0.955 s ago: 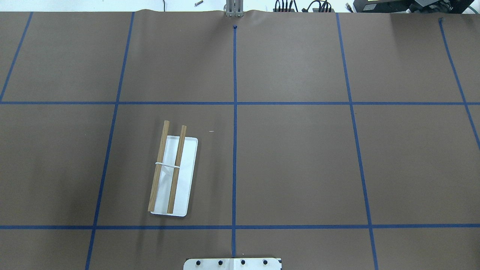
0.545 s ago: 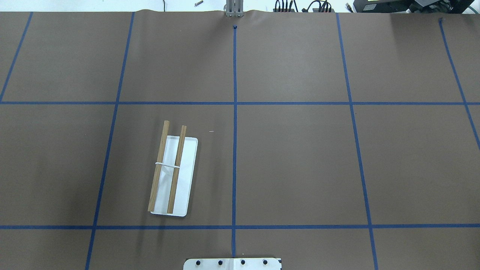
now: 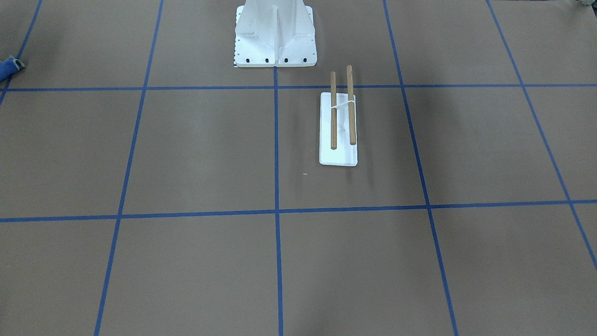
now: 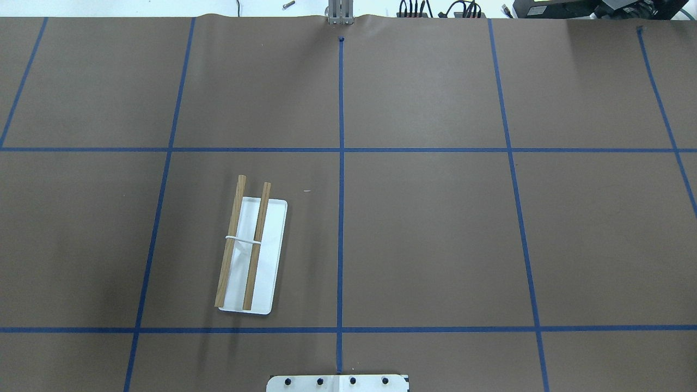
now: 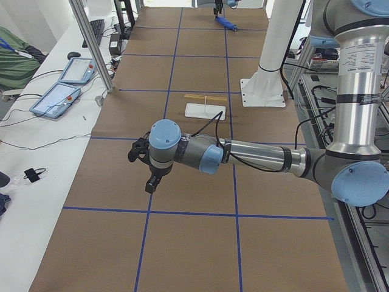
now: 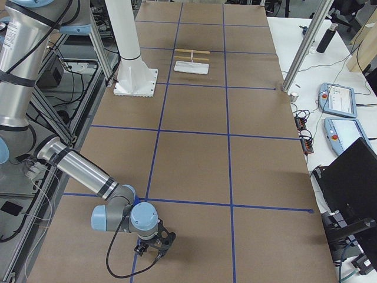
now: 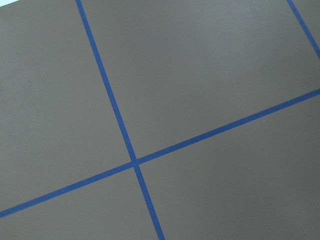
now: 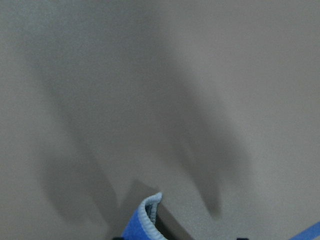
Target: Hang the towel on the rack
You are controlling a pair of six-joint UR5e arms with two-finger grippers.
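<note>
The rack [image 4: 250, 250] stands left of the table's centre, with a white base and two bare wooden rods; it also shows in the front view [image 3: 338, 121]. A piece of the blue towel [image 3: 9, 67] shows at that view's left edge. Its grey-edged corner [image 8: 146, 220] rises at the bottom of the right wrist view. My right gripper [image 6: 154, 244] is low over the table at the far right end, over the towel; I cannot tell if it grips it. My left gripper [image 5: 146, 167] hovers over bare table far left of the rack; it is open.
The white bolted pedestal [image 3: 275, 32] stands at the robot's side of the table, close to the rack. Blue tape lines [image 4: 341, 163] divide the brown table cover. Operator pendants [image 5: 61, 97] lie on a side bench beyond the table.
</note>
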